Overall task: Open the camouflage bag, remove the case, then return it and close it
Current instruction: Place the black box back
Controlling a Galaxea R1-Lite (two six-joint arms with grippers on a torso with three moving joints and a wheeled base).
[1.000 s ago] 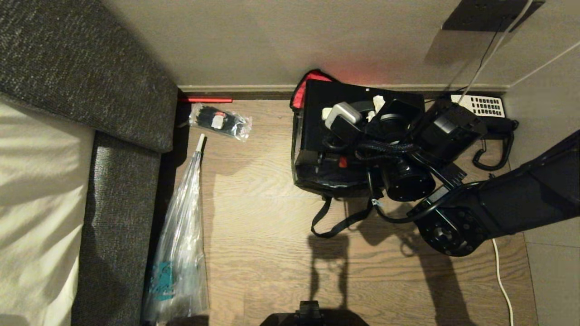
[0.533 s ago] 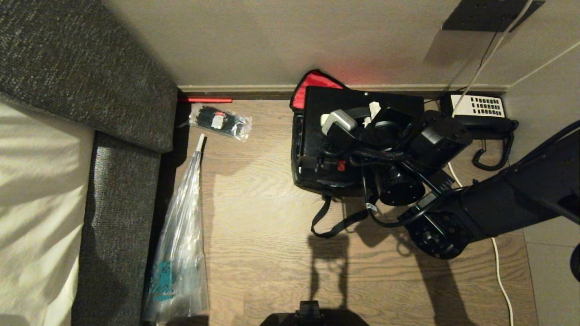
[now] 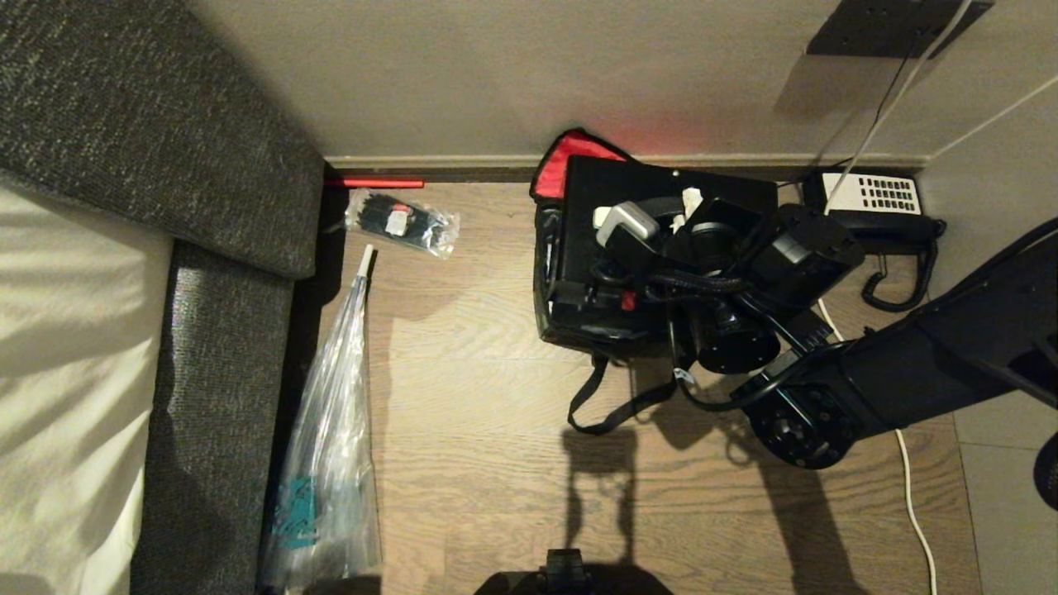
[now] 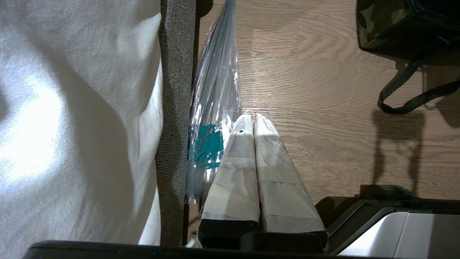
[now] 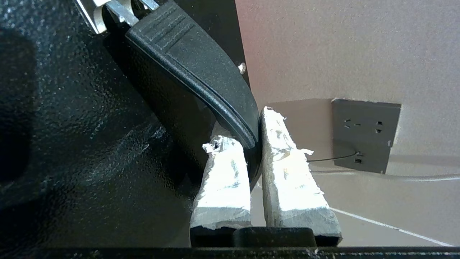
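your right gripper [image 5: 248,138] is clamped on the case's handle [image 5: 201,79]; the case [image 3: 595,248] stands in the camouflage bag [image 3: 579,330] below it. past it, a telephone [image 3: 876,207], wall socket [image 5: 364,135], wood floor [image 3: 479,397]. your left gripper [image 4: 254,120] is pressed together beside a plastic bag [image 4: 215,90].

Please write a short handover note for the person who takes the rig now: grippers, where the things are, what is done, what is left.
Right gripper: shut on the case handle, above the bag.
Left gripper: shut, empty, parked near the clear plastic bag.
Camouflage bag: on the floor by the wall, lid open, red lining showing.
Case: held upright over the bag mouth.
Done: bag opened.
Left: settle the case inside, release, close the lid.
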